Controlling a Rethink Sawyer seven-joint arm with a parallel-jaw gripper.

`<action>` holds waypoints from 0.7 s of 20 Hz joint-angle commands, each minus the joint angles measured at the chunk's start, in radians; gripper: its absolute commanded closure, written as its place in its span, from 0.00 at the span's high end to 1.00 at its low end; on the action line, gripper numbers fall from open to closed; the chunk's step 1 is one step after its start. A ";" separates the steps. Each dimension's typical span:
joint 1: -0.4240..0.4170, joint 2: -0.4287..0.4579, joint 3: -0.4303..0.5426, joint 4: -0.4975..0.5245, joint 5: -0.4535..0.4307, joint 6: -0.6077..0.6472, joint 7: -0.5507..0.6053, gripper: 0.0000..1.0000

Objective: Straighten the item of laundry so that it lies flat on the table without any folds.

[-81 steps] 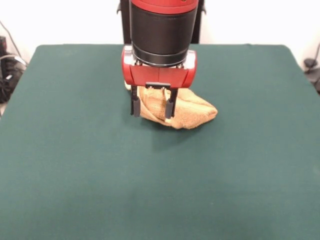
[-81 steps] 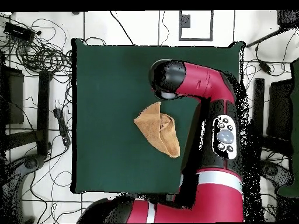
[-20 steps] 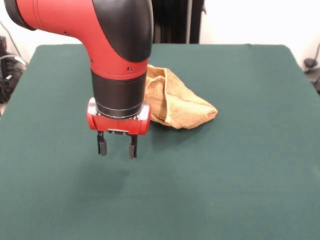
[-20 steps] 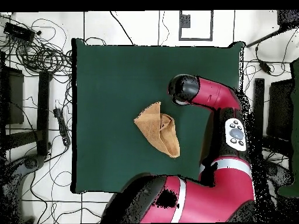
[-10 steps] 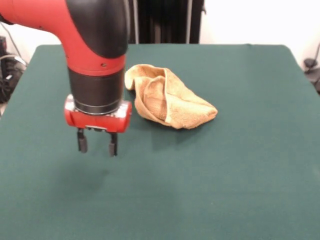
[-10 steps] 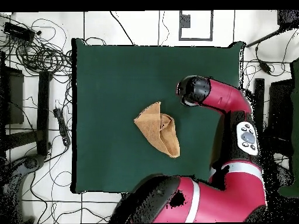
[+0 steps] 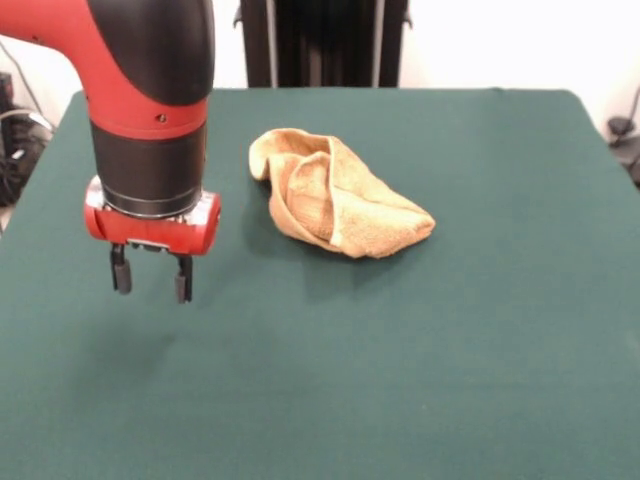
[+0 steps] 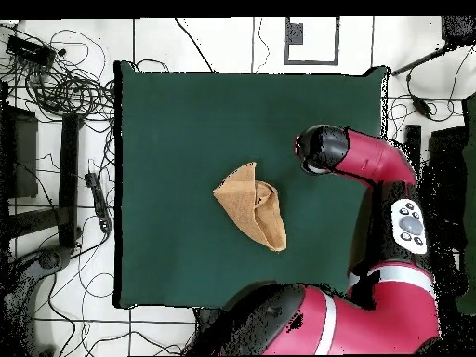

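The item of laundry (image 7: 335,205) is a golden yellow-orange towel, bunched and folded over itself near the middle of the dark green table (image 7: 450,330). From overhead the item of laundry (image 8: 253,206) is a crumpled wedge on the table (image 8: 177,130). My gripper (image 7: 151,276) hangs open above the cloth top, well to the left of the towel in the front view, with nothing between its fingers. In the overhead view the arm's wrist (image 8: 321,149) hides the gripper.
Cables (image 8: 65,84) and dark equipment lie on the floor around the table in the overhead view. The arm's red body (image 8: 372,307) covers the table's lower right corner there. A black stand (image 7: 320,40) rises behind the table's far edge.
The arm has swung away from the towel, leftward in the front view, with the gripper still open and empty. The towel has not moved.
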 commanded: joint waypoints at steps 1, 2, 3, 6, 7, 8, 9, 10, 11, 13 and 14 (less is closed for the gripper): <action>0.063 -0.018 0.132 0.086 -0.029 0.114 -0.069 1.00; 0.071 -0.019 0.130 0.087 -0.026 0.115 -0.054 1.00; 0.079 -0.017 0.130 0.082 -0.022 0.121 -0.043 1.00; 0.103 -0.012 0.121 0.073 -0.010 0.128 -0.002 1.00; 0.112 -0.010 0.117 0.070 -0.006 0.129 0.012 1.00; 0.119 -0.008 0.113 0.066 -0.003 0.131 0.025 1.00; 0.127 -0.006 0.111 0.063 0.000 0.133 0.033 1.00; 0.134 -0.004 0.107 0.060 0.003 0.134 0.045 1.00; 0.142 -0.002 0.104 0.056 0.006 0.136 0.057 1.00; 0.156 0.004 0.096 0.048 0.011 0.138 0.075 1.00; 0.162 0.006 0.093 0.045 0.013 0.138 0.082 1.00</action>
